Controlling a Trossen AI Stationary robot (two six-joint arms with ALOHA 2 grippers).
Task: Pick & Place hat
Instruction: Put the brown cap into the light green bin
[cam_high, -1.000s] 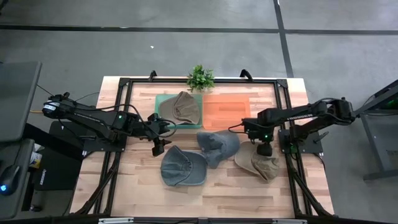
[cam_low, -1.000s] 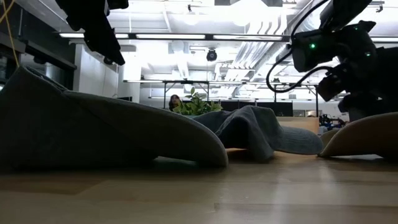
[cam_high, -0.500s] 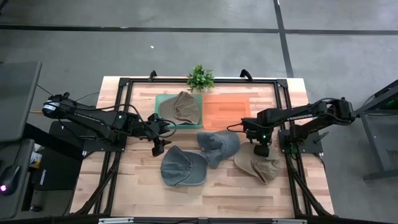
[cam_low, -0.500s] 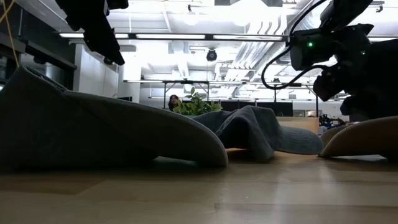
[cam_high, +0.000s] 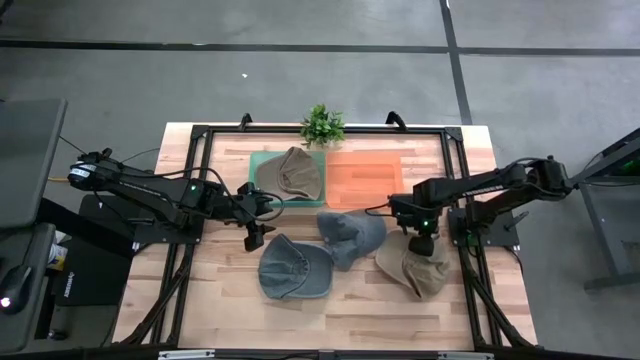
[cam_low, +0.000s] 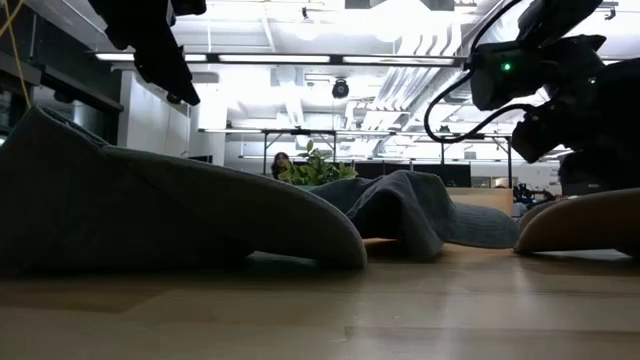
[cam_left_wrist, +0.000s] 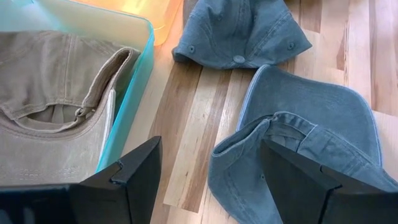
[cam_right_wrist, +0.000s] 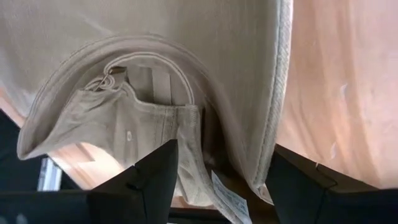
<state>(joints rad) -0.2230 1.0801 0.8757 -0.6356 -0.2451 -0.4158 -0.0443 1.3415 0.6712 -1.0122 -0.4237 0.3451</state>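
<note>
A tan cap lies upside down on the table's right side, its inside showing in the right wrist view. My right gripper hangs open right over it, its fingers on either side of the cap's rim and sweatband. My left gripper is open and waits above bare wood between the teal tray and a blue cap. A second blue cap lies mid-table. Another tan hat rests in the teal tray. My right gripper comes at the tan cap from above, pointing down, with the rim's fold between its open fingers. Whether a finger touches the cloth, I cannot tell. The cap lies on the table.
An orange tray sits beside the teal one at the far side, with a small plant behind them. A black frame borders the table. Bare wood lies along the near edge.
My right gripper has crept a little toward the near edge over the tan cap, still open but closing.
</note>
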